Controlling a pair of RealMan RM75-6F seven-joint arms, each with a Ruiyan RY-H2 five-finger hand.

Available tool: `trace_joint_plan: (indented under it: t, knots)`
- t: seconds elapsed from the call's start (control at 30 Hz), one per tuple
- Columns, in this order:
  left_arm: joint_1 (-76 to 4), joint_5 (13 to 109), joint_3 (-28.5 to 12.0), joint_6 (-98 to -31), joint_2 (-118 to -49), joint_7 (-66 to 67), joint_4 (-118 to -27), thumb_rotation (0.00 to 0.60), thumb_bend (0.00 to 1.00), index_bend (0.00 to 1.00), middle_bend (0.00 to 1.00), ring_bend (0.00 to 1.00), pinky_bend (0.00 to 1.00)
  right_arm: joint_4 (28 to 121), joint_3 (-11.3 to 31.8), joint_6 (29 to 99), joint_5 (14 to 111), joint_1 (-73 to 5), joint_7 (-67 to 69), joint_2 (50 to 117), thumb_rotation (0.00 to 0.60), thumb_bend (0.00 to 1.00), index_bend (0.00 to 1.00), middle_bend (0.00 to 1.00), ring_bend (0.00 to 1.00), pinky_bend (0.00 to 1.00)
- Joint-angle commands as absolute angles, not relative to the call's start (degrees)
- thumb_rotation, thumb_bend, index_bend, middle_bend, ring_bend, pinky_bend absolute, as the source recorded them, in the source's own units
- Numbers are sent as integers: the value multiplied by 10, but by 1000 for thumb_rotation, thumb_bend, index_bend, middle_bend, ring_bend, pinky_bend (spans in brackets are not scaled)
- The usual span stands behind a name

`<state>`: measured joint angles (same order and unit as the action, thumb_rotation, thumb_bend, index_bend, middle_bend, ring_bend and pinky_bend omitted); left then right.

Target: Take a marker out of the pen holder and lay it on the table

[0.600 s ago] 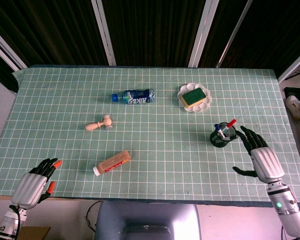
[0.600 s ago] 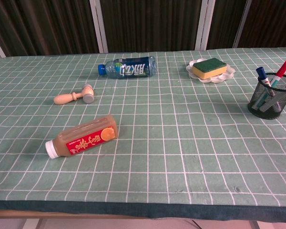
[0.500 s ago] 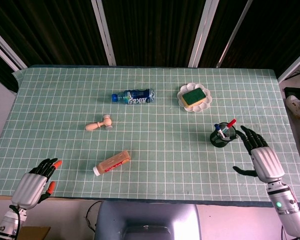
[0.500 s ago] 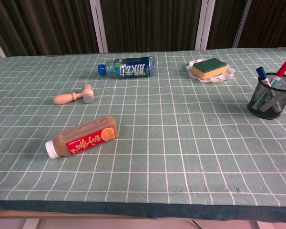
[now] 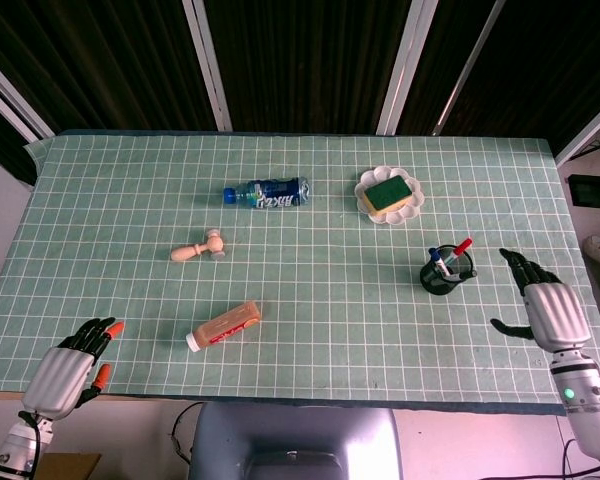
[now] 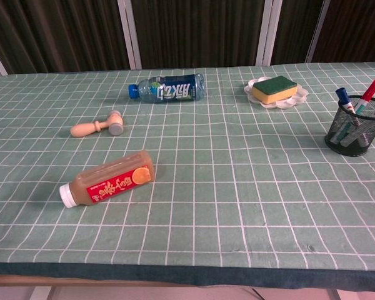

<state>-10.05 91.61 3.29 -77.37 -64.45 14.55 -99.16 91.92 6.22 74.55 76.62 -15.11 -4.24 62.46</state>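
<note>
We see a black wire-mesh pen holder [image 5: 446,275], round and upright, standing on the green grid-patterned cloth of the table [image 5: 330,330] toward its right side. It holds three markers: a red-capped marker [image 6: 367,95] leaning right, a blue-capped marker [image 6: 345,101] leaning left, and a dark one at the right rim that we cannot make out well. None lies on the table yet.

Our right hand [image 5: 548,305] hangs palm-down to the right of the holder, apart from it, its dark fingers spread and holding nothing. Our left hand [image 5: 70,370] sits at the near left table edge, fingers loosely apart with orange tips, also empty.

Elsewhere we count two plastic bottles lying on their sides: a clear blue-labelled one [image 5: 266,192] and a brown drink bottle [image 5: 224,324] with a white cap. One small wooden mallet [image 5: 199,247] lies between them. One white scalloped dish [image 5: 364,190] carries a single green-and-yellow sponge [image 5: 390,193]
</note>
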Motion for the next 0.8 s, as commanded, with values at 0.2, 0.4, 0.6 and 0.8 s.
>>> trace_joint_plan:
  t: [0.2, 0.4, 0.6, 0.8]
  knots:
    - [-101, 919, 36, -771, -646, 153, -995, 600, 524, 146, 101, 102, 396, 842, 85, 707, 747, -178, -29, 647, 600, 241, 392, 930, 974, 1000]
    - [-102, 913, 35, -765, -647, 161, -996, 600, 524, 146, 101, 102, 397, 802, 89, 655, 740, -204, -10, 656, 600, 248, 497, 1000, 1000, 1000]
    - [-103, 912, 36, -762, -647, 163, -997, 600, 525, 146, 101, 102, 396, 784, 95, 634, 737, -224, -17, 668, 600, 254, 545, 1000, 1000, 1000]
    - [-104, 912, 36, -761, -646, 160, -997, 600, 525, 146, 101, 102, 396, 782, 100, 624, 731, -237, -30, 678, 600, 303, 557, 1000, 1000, 1000]
